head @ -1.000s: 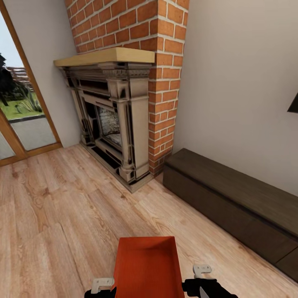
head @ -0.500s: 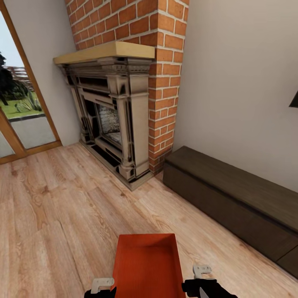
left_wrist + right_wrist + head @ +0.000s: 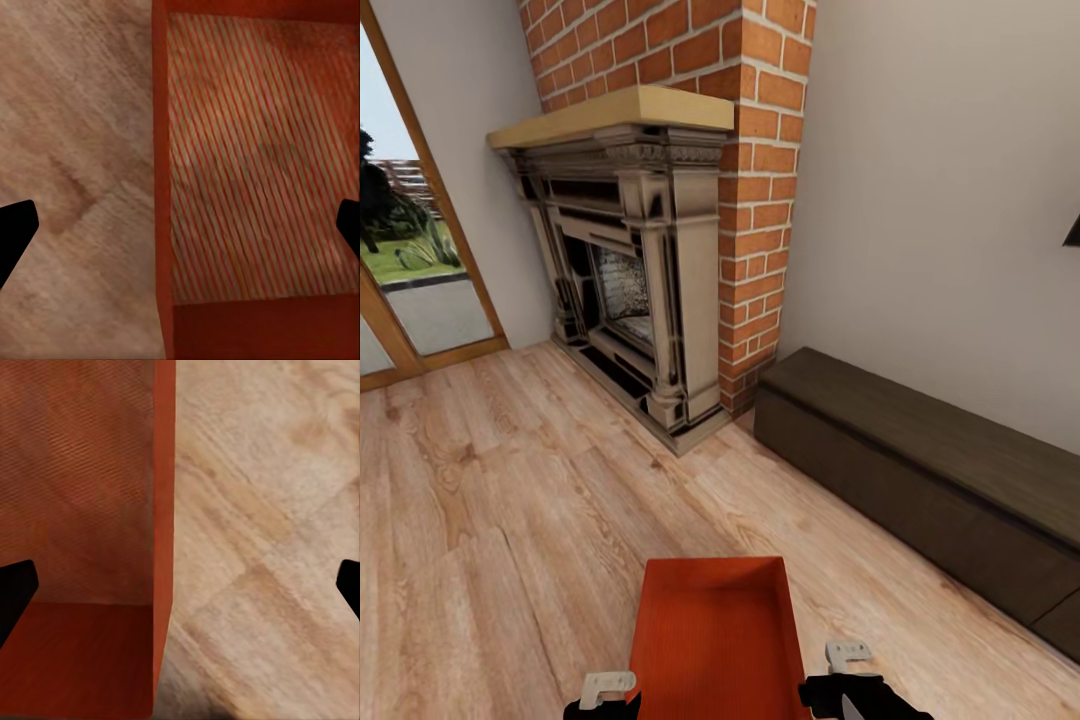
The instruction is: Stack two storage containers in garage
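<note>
One orange-red storage container (image 3: pixel 715 640) shows low in the head view, over the living room's wood plank floor (image 3: pixel 510 500); whether it rests on the planks I cannot tell. My left gripper (image 3: pixel 605 690) is at its left wall and my right gripper (image 3: pixel 850 660) at its right wall. In the left wrist view the left gripper (image 3: pixel 180 232) straddles that wall of the container (image 3: pixel 255 172), its dark fingertips far apart and clear of it. The right gripper (image 3: pixel 180 592) straddles the other wall of the container (image 3: pixel 82 510) the same way, open.
A red brick fireplace (image 3: pixel 650 280) with a wooden mantel stands ahead. A long low dark-brown cabinet (image 3: pixel 920 470) runs along the right wall under a black TV corner (image 3: pixel 1072 232). A glass door (image 3: pixel 410 270) is at the left.
The whole view has shifted: fireplace and cabinet sit higher in the picture. The container's far edge is slightly higher and wider. The grippers keep their places in view.
</note>
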`<state>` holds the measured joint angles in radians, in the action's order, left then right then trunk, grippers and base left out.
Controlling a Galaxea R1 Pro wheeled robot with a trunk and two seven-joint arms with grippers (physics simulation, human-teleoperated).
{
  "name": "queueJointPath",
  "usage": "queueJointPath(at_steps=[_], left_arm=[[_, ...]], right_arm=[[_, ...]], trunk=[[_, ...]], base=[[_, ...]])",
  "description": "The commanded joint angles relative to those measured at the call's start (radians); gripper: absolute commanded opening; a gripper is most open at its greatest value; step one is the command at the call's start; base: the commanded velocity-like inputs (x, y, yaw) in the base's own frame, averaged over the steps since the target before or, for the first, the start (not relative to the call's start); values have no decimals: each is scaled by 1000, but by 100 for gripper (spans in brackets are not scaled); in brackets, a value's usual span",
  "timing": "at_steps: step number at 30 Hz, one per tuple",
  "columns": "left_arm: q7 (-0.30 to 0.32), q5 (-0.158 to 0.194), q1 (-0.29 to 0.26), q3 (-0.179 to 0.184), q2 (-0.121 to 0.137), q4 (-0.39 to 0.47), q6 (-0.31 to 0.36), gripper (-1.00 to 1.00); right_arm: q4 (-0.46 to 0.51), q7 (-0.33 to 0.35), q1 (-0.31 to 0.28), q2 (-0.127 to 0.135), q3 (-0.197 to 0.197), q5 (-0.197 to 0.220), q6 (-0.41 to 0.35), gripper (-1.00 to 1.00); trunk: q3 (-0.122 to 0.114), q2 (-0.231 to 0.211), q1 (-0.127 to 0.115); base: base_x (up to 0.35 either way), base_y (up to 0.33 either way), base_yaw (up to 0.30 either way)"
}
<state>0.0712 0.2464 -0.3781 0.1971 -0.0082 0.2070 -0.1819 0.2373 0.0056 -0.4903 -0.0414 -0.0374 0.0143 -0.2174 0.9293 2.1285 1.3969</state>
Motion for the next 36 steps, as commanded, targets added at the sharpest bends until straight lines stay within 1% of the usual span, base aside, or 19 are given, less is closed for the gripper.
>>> queueJointPath(at_steps=[1,4,9,18,26,31,36], left_arm=[[2,10,-1,7,0,-1,-4,100],[2,10,-1,8,0,-1,-4,100],[2,10,-1,8,0,-1,-4,100],[2,10,-1,8,0,-1,-4,100],[2,10,-1,8,0,-1,-4,100],[2,10,-1,8,0,-1,-4,100],[2,9,-1,8,-1,-2,-4,100]], right_arm=[[2,1,0,0,-4,2,-6,100],[1,1,0,-3,-5,2,-6,100],[-2,1,0,-20,-6,1,-7,100],[-3,1,1,-26,-7,1,-7,100],[-2,1,1,-25,-6,1,-7,100],[-2,1,1,-24,-6,1,-6,100],[-1,1,1,-23,-5,1,-5,100]], trunk=[[4,8,4],[4,8,4],[4,8,4],[4,8,4],[29,64,34],[29,64,34],[45,99,54]], base=[[0,0,0],[0,0,0],[0,0,0],[0,0,0],[0,0,0],[0,0,0],[0,0,0]])
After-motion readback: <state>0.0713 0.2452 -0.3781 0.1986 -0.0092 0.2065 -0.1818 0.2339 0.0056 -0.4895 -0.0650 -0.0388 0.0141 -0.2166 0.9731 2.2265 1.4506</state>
